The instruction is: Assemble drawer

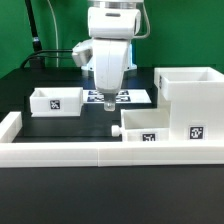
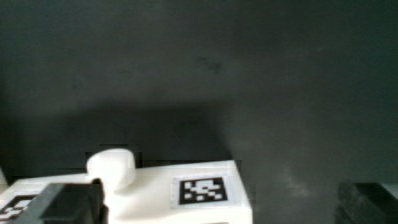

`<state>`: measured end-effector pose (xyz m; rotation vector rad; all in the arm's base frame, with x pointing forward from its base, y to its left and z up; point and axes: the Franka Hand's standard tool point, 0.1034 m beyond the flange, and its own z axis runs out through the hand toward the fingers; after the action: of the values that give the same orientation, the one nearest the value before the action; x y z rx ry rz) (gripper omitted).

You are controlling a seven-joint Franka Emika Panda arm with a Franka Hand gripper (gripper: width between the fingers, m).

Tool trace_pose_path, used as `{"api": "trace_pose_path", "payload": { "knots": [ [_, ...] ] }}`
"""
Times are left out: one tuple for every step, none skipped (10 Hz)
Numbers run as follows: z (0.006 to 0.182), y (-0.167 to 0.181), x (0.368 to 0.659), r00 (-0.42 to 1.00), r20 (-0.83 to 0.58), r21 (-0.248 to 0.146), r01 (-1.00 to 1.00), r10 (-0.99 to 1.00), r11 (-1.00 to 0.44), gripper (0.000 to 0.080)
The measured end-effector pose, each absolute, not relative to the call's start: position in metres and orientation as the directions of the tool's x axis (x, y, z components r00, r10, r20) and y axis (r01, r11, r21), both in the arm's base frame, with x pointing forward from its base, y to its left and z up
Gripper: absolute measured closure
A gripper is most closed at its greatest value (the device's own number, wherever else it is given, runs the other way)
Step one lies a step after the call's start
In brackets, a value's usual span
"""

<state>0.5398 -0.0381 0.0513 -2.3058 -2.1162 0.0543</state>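
The drawer is in three white parts. The tall boxy housing [image 1: 190,100] stands at the exterior view's right. One knobbed tray [image 1: 55,100] sits at the left. The second tray [image 1: 146,124] lies to the left of the housing, its knob [image 1: 115,130] pointing to the exterior view's left. My gripper [image 1: 108,103] hangs above the black mat between the two trays, just behind the second tray's knob end. In the wrist view my gripper [image 2: 217,205] is open and empty. One dark finger [image 2: 63,205] overlaps the tagged face [image 2: 201,190] and knob [image 2: 112,165] of a tray; the other finger [image 2: 374,196] is over bare mat.
The marker board [image 1: 130,97] lies flat on the mat behind my gripper. A low white border wall [image 1: 90,152] runs along the front and up the left side [image 1: 10,125]. Cables hang at the back left.
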Motion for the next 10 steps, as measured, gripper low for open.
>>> {"api": "trace_pose_path", "payload": {
  "knots": [
    [0.046, -0.05, 0.538, 0.079, 0.011, -0.041, 0.996, 0.997, -0.079, 0.015],
    [0.043, -0.061, 0.537, 0.078, 0.049, -0.042, 0.996, 0.996, -0.076, 0.015],
    [0.04, -0.071, 0.536, 0.08, 0.077, -0.042, 0.996, 0.994, -0.077, 0.015],
    [0.037, -0.079, 0.533, 0.076, 0.093, -0.047, 0.996, 0.993, -0.072, 0.015],
    [0.034, -0.085, 0.53, 0.073, 0.127, -0.051, 0.996, 0.989, -0.067, 0.015],
    [0.03, -0.089, 0.528, 0.086, 0.171, -0.059, 0.995, 0.982, -0.077, 0.015],
    [0.026, -0.081, 0.528, 0.095, 0.187, -0.065, 0.994, 0.978, -0.084, 0.015],
    [0.023, -0.069, 0.53, 0.104, 0.194, -0.072, 0.993, 0.975, -0.091, 0.015],
    [0.02, -0.057, 0.535, 0.11, 0.203, -0.078, 0.992, 0.973, -0.096, 0.015],
    [0.019, -0.047, 0.537, 0.122, 0.208, -0.082, 0.991, 0.971, -0.107, 0.015]
  ]
}}
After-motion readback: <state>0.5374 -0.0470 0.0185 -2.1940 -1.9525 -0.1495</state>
